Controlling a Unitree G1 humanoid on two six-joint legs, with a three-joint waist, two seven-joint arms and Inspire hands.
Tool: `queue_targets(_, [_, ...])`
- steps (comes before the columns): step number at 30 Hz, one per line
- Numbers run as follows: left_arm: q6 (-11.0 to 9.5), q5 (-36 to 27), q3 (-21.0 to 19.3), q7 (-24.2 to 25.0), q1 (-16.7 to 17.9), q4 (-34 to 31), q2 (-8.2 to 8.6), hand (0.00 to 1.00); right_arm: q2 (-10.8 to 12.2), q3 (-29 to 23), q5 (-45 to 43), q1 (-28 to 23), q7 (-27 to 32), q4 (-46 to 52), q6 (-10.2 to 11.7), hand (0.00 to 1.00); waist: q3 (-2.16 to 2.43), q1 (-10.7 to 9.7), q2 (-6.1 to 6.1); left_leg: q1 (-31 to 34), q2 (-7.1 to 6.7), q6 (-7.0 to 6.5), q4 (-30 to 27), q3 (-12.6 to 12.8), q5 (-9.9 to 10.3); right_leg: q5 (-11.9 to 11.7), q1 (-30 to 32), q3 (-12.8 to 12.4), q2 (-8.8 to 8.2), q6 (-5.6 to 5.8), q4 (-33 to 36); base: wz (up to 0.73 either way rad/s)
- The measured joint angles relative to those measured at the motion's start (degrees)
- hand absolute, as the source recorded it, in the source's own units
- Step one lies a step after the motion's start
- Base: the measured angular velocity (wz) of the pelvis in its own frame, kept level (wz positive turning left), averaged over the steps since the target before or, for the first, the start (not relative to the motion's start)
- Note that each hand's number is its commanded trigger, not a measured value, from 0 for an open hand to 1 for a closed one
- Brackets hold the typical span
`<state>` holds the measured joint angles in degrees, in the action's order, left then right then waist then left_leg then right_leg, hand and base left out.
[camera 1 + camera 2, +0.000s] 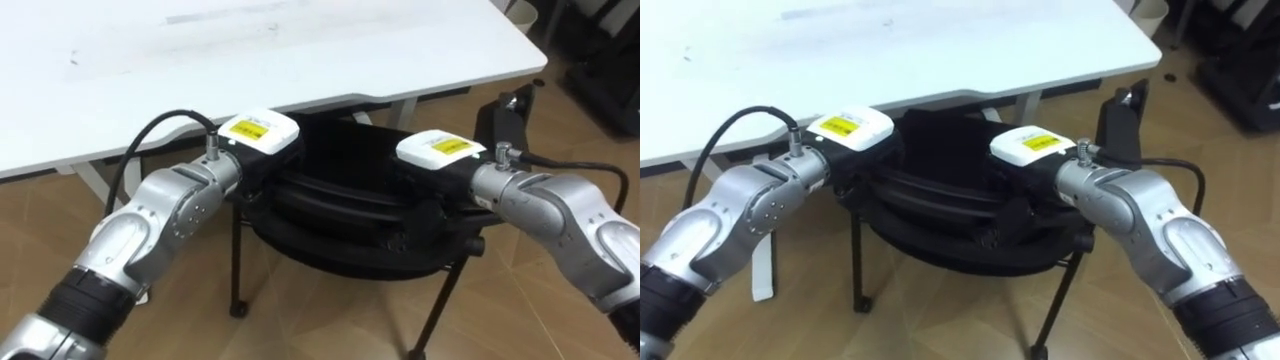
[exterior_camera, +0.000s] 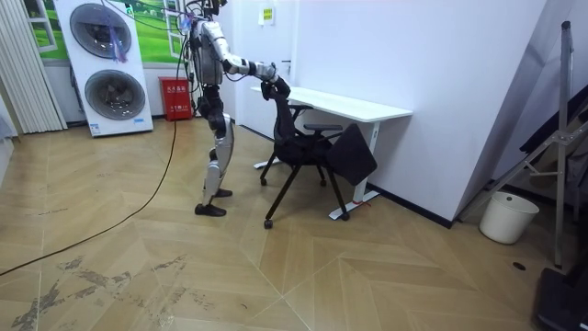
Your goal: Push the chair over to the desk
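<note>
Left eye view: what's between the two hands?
Just the backrest top of the black chair, running from left hand to right hand. Nothing else in that stretch; the right eye view agrees.

Both forearms are rounded silver-grey metal shells that end toward the elbow in ribbed black sleeves. A black cable loops out of a metal plug at each wrist. The left hand and right hand are black, each capped by a white plate with a yellow label.

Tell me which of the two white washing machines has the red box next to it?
The bottom machine: the red box sits right beside it. The other machine is stacked on top, above the box.
</note>
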<state>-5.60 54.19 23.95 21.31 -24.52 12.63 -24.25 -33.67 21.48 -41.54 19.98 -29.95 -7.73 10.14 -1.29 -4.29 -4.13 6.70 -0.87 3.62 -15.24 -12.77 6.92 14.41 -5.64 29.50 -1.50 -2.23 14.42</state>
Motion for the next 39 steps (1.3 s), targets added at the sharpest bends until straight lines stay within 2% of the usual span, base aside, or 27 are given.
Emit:
queue_targets(5, [0.02, 0.06, 0.14, 0.65, 0.0, 0.11, 0.0, 1.0, 0.04, 0.56, -0.83, 0.0, -0.5, 0.6, -0.03, 1.0, 0.0, -0.01, 0.0, -0.36, -0.01, 0.01, -0.05, -0.13, 0.01, -0.06, -0.95, 0.84, 0.15, -0.11, -0.73, 0.03])
queue_targets(8, [-0.26, 0.09, 0.26, 0.72, 0.03, 0.18, 0.07, 1.0, -0.08, 1.16, -1.45, 0.0, -1.51, 1.81, -0.06, 1.0, 0.01, -0.06, -0.01, -0.29, -0.21, 0.01, 0.0, -1.65, 0.01, -0.07, -1.6, 3.49, 0.24, -0.12, -0.91, 0.16])
queue_targets(10, [-0.77, 0.51, 0.25, 0.79, 0.14, 0.18, 0.17, 1.0, -0.26, 1.41, -1.69, 0.0, -2.63, 2.58, -0.05, 1.0, 0.01, -0.03, -0.02, -0.54, -0.2, 0.03, -0.01, -2.3, -0.01, -0.07, -2.03, 4.0, 0.44, -0.12, -0.9, 0.18])
queue_targets(11, [-0.96, 0.54, 0.25, 0.8, 0.41, 0.18, 0.16, 1.0, -0.18, 1.49, -1.69, 0.0, -3.31, 2.71, 0.06, 1.0, 0.02, 0.04, -0.03, -1.02, -0.22, 0.04, 0.09, -3.48, -0.01, -0.07, -2.43, 4.45, 0.56, -0.12, -0.86, 0.09])
queue_targets(13, [-1.11, 0.64, 0.24, 1.19, 0.56, 0.18, 0.15, 1.0, -0.13, 1.63, -1.64, -0.01, -3.8, 2.73, 0.5, 1.0, 0.06, 0.28, -0.09, -1.56, -0.22, 0.25, 0.37, -4.82, -0.13, -0.07, -2.9, 5.28, 0.71, -0.12, -0.83, 0.07])
queue_targets(19, [-2.23, 1.1, 0.24, 1.49, 0.59, 0.18, 0.16, 1.0, -1.17, 1.74, -1.01, -0.02, -4.71, 2.73, 2.64, 1.0, 0.17, 1.79, -0.27, -1.76, 0.31, 0.5, -0.06, -5.62, -0.29, -0.08, -3.34, 6.88, 1.22, -0.13, -0.15, 0.04])
queue_targets(20, [-2.21, 1.12, 0.24, 1.73, 0.94, 0.18, 0.16, 1.0, -0.95, 2.2, -1.01, -0.02, -4.73, 2.33, 2.72, 0.85, 0.19, 2.06, -0.23, -2.78, 0.71, 0.75, -0.22, -7.91, -0.47, -0.07, -2.5, 6.74, 0.88, -0.13, 2.92, -0.23])
queue_targets(21, [-2.25, 1.24, 0.23, 1.88, 1.16, 0.17, -0.05, 0.91, -0.13, 2.22, -1.01, -0.03, -4.44, 1.14, 2.93, 0.61, 0.05, 2.75, 0.15, -4.0, 2.43, 1.14, 0.04, -12.66, -0.82, -0.1, 1.83, 4.45, 0.0, -0.27, 11.78, -0.37])
queue_targets(22, [-2.5, 1.24, 0.07, 1.91, 1.27, 0.04, -0.46, 0.2, 0.48, 2.26, -1.05, -0.09, -3.86, 0.51, 3.05, 0.22, -0.17, 2.82, 0.84, -3.98, 3.46, 1.17, -0.08, -14.24, -0.8, 0.91, 4.19, 0.95, 0.01, -1.74, 13.67, -0.75])
queue_targets(23, [-3.63, 1.08, -2.69, 2.38, 2.56, -1.86, -1.61, 0.0, 1.45, 2.49, -1.18, 0.89, -2.32, 0.57, 3.11, 0.0, 0.32, 3.23, 0.4, -2.2, 3.97, 1.32, -0.9, -14.43, -0.8, 1.71, 8.05, -7.27, 0.93, -3.09, 6.69, -0.54])
queue_targets(24, [-4.4, 0.77, -6.8, 2.75, 3.8, -3.14, -1.97, 0.0, 2.17, 2.41, -1.21, 2.41, -0.96, 1.29, 2.86, 0.0, 0.45, 2.45, 1.19, 0.85, 4.01, 3.37, -1.93, -13.88, 0.4, -2.24, 9.41, -6.32, 0.19, -4.72, 3.9, -0.26])
queue_targets(25, [-3.96, 0.88, -6.89, 2.5, 3.84, -2.53, -1.53, 0.0, 2.59, 2.29, -1.22, 2.41, -0.51, 1.06, 2.46, 0.0, 0.52, 1.98, 1.68, 1.63, 4.18, 3.55, -2.53, -12.25, 0.55, -2.23, 9.47, -4.59, 0.18, -4.87, 4.1, 0.23])
queue_targets(26, [-2.79, 1.35, -6.77, 1.76, 4.7, -2.34, -0.68, 0.0, 2.73, 2.27, -1.22, 2.42, -0.49, -0.33, 2.28, 0.0, 0.53, 1.93, 1.69, 1.41, 4.09, 3.54, -1.75, -8.05, 0.18, -2.22, 8.98, -2.78, 0.1, -4.87, 4.35, 0.27])
queue_targets(27, [-1.9, 0.6, -6.76, 2.94, 5.01, -3.23, -0.69, 0.0, 2.7, 2.33, -1.12, 2.41, -0.81, -0.95, 2.32, 0.0, 0.43, 1.93, 1.54, 0.92, 4.0, 3.05, 0.42, -4.07, -0.85, -2.19, 7.82, -1.11, 0.43, -4.83, 4.25, 0.19])
queue_targets(28, [-1.35, -0.2, -6.76, 3.82, 5.01, -3.35, -0.68, 0.0, 2.72, 2.32, -1.04, 2.41, -1.04, -1.25, 2.27, 0.0, 0.45, 1.88, 1.52, 0.48, 4.18, 3.26, 1.1, -2.58, -1.21, -2.19, 7.17, -0.23, 0.59, -4.81, 4.17, 0.25])
queue_targets(29, [-0.34, -2.03, -6.77, 5.25, 5.18, -4.05, -0.64, 0.0, 2.69, 1.62, -0.21, 2.45, -1.05, -1.26, 1.57, 0.0, 0.49, 1.81, 1.43, -0.5, 4.3, 3.61, 2.07, -2.47, -2.0, -2.13, 6.08, 1.04, 0.6, -4.75, 3.66, 0.39])
queue_targets(30, [0.73, -3.8, -6.84, 6.54, 5.26, -6.1, -0.67, 0.0, 2.41, 0.67, 0.98, 2.5, -1.08, -1.2, 1.22, 0.0, 0.51, 2.33, 1.43, -0.91, 3.75, 3.37, 2.6, -2.57, -2.91, -1.6, 5.0, 1.12, 0.59, -4.36, 2.27, 0.38])
queue_targets(31, [0.8, -4.5, -6.93, 6.87, 5.13, -6.88, -0.68, 0.0, 2.5, 0.25, 1.06, 2.51, -1.08, -1.21, 0.76, 0.0, 0.51, 2.91, 1.43, -0.95, 3.48, 3.21, 2.47, -2.46, -3.09, -1.15, 4.82, 0.79, 0.55, -4.54, 1.92, 0.3])
queue_targets(33, [1.86, -5.28, -7.24, 8.22, 4.86, -9.92, -0.86, 0.0, 3.17, -1.05, 1.36, 2.55, -0.76, -1.21, -1.93, 0.0, 0.71, 4.87, 1.98, -1.23, 3.2, 2.75, 2.03, -1.32, -3.76, -0.06, 4.23, 0.8, 0.44, -3.1, 1.52, 0.23])
queue_targets(36, [3.58, -6.01, -8.87, 9.23, 4.65, -10.54, -0.92, 0.0, 3.34, -1.69, 1.37, 2.6, -0.47, -1.22, -3.96, 0.0, 1.03, 6.11, 1.57, -1.6, 3.07, 2.39, 1.64, 0.22, -4.0, 0.48, 3.46, 2.29, 0.12, -2.6, 1.71, 0.3])
queue_targets(37, [4.03, -6.58, -9.28, 9.3, 4.66, -10.53, -0.92, 0.0, 3.45, -1.89, 1.43, 2.6, -0.23, -1.23, -4.14, 0.0, 1.02, 6.18, 1.49, -1.48, 3.09, 2.38, 1.63, 0.28, -4.0, 0.48, 3.48, 2.45, 0.12, -2.6, 1.72, 0.25])
queue_targets(39, [5.34, -8.71, -10.46, 9.3, 4.66, -10.4, -0.97, 0.0, 4.51, -2.26, 3.07, 2.6, 1.97, -1.23, -5.91, 0.0, 1.02, 6.31, 1.19, -0.87, 3.1, 2.38, 1.63, 1.01, -4.01, 0.48, 3.58, 3.44, -0.13, -2.6, 1.89, 0.22])
